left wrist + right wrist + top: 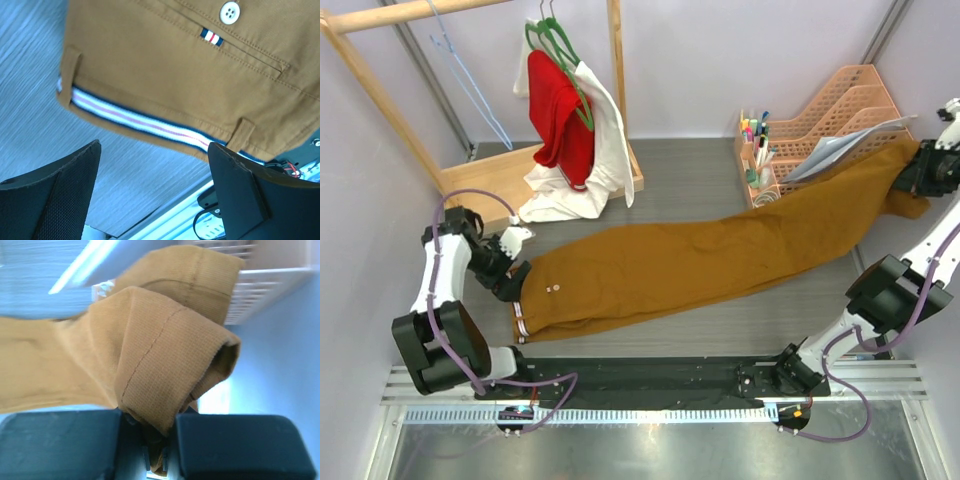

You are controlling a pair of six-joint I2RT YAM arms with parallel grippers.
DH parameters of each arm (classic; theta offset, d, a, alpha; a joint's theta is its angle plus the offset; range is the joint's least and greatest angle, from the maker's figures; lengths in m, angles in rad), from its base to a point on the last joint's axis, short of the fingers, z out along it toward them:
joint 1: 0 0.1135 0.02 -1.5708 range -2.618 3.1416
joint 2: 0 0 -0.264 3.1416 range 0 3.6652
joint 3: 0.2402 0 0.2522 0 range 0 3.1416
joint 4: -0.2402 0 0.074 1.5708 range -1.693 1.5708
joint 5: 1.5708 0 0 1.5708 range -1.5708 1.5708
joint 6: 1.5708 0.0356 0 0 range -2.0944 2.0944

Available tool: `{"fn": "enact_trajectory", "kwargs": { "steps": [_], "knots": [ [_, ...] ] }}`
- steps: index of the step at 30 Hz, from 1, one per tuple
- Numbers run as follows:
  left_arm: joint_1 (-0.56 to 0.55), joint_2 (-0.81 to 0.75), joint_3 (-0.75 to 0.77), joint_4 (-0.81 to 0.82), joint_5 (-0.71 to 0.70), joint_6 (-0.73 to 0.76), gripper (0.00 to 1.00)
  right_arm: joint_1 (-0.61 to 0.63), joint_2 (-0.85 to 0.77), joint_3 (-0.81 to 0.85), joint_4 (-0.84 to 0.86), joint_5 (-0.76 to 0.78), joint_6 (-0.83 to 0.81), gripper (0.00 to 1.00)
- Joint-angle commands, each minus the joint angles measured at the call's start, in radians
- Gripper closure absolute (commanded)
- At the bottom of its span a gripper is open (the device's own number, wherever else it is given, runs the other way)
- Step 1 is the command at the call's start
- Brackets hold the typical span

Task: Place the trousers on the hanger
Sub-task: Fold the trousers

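Observation:
The mustard trousers (720, 255) lie stretched across the table, waistband at the left and leg ends at the far right. My left gripper (512, 272) hovers at the waistband, open. In the left wrist view the striped waistband lining (145, 122) runs just beyond the left gripper's (155, 152) spread fingertips, with only table between them. My right gripper (918, 168) is shut on the trousers' leg cuffs (170, 355), and the cloth is pinched between the right gripper's (161, 440) pads. The light-blue hanger (470, 88) hangs on the wooden rail at the back left, away from both grippers.
Green hangers (560, 45) carry a red garment (560, 120) and a white garment (605, 150) on the wooden rack (618, 60). An orange file organiser (840, 110) with grey papers, and a pen holder (757, 150), stand at the back right beside the trouser legs.

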Motion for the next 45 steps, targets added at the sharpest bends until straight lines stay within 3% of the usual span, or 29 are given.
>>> {"fn": "enact_trajectory", "kwargs": {
  "steps": [1,4,6,10,11,12,14,17,22,27,33,39,45],
  "knots": [
    [-0.067,0.029,-0.037,0.089,-0.047,-0.044,0.13,0.111,-0.135,-0.127,-0.126,-0.188,0.075,0.99],
    [-0.093,0.058,-0.041,0.117,-0.053,-0.063,0.14,0.237,-0.193,-0.243,-0.062,-0.284,0.169,0.99],
    [-0.100,0.075,-0.044,0.123,-0.053,-0.069,0.15,0.343,-0.244,-0.325,0.100,-0.302,0.330,0.99],
    [-0.101,0.087,-0.058,0.152,-0.058,-0.071,0.15,0.524,-0.449,-0.645,0.580,-0.272,0.742,0.99],
    [-0.102,0.087,-0.061,0.157,-0.056,-0.072,0.16,0.556,-0.478,-0.690,0.768,-0.247,0.813,0.99],
    [-0.102,0.087,-0.066,0.160,-0.058,-0.075,0.15,0.626,-0.509,-0.736,0.858,-0.230,0.970,0.99],
    [-0.102,0.079,-0.072,0.167,-0.055,-0.078,0.16,0.702,-0.573,-0.854,1.093,-0.169,1.097,0.99],
    [-0.102,0.075,-0.081,0.171,-0.038,-0.089,0.15,0.883,-0.588,-0.932,1.252,-0.036,1.227,0.99],
    [-0.096,0.059,-0.049,0.158,0.006,-0.159,0.14,1.171,-0.497,-0.926,1.299,0.145,1.257,0.99],
    [-0.035,0.032,0.032,0.051,0.151,-0.199,0.17,1.351,-0.402,-0.871,1.332,0.342,1.261,0.99],
    [-0.038,0.079,-0.023,0.105,0.028,-0.245,0.27,1.537,-0.278,-0.746,1.302,0.532,1.267,0.99],
    [-0.061,0.229,-0.055,0.143,-0.084,-0.279,0.48,1.673,-0.126,-0.637,1.282,0.569,1.252,0.99],
    [-0.062,0.248,-0.083,0.184,-0.092,-0.281,0.51,1.781,-0.014,-0.649,1.259,0.578,1.229,0.99]
  ]
}}
